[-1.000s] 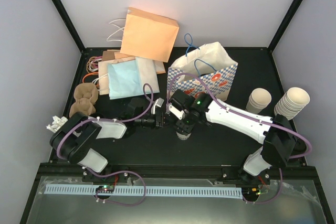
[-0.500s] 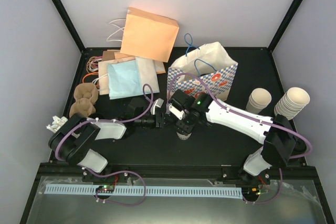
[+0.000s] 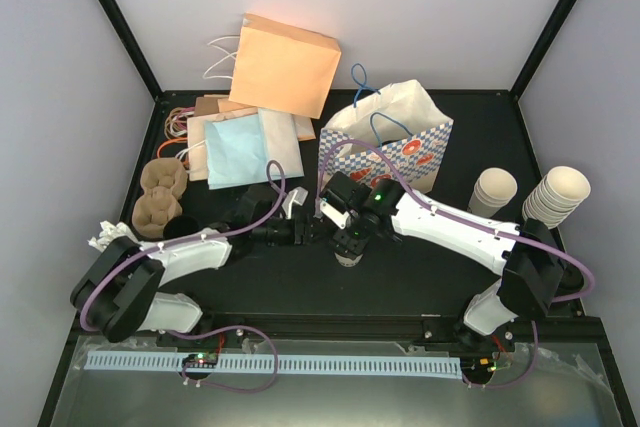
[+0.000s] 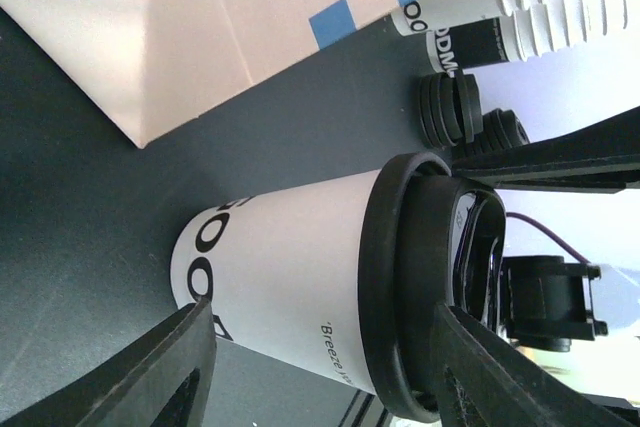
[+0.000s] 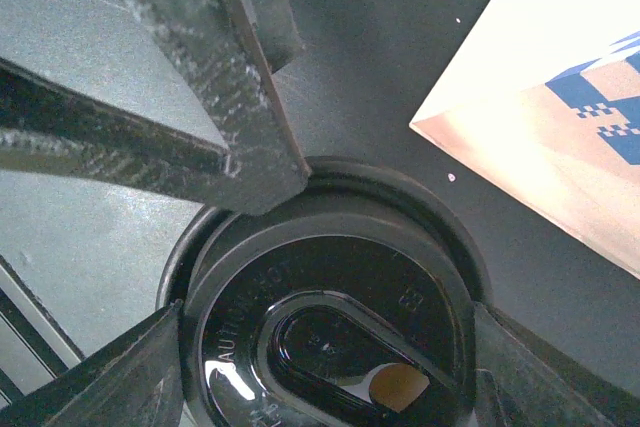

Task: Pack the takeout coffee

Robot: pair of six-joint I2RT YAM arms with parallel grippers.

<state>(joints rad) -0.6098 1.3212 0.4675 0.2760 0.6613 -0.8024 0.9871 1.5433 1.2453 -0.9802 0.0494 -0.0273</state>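
- The bag [image 3: 400, 137] stands just behind the cup [image 4: 290, 277], which is not yet inside it.
- Your left gripper [image 3: 313, 231] has just spread its jaws and let go. It holds nothing, and the cup is just past its fingertips.
- Your right gripper [image 3: 346, 244] is above the cup, clamped on the lid [image 5: 330, 317].
- The cup stands upright and lidded, so the right arm alone probably lifts it in.

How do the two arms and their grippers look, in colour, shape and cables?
The left arm and the right arm have white link shells, black joints and a purple cable looping along each. A green light shows on the right arm. The left gripper and the right gripper have black, flat, rough-surfaced fingers.
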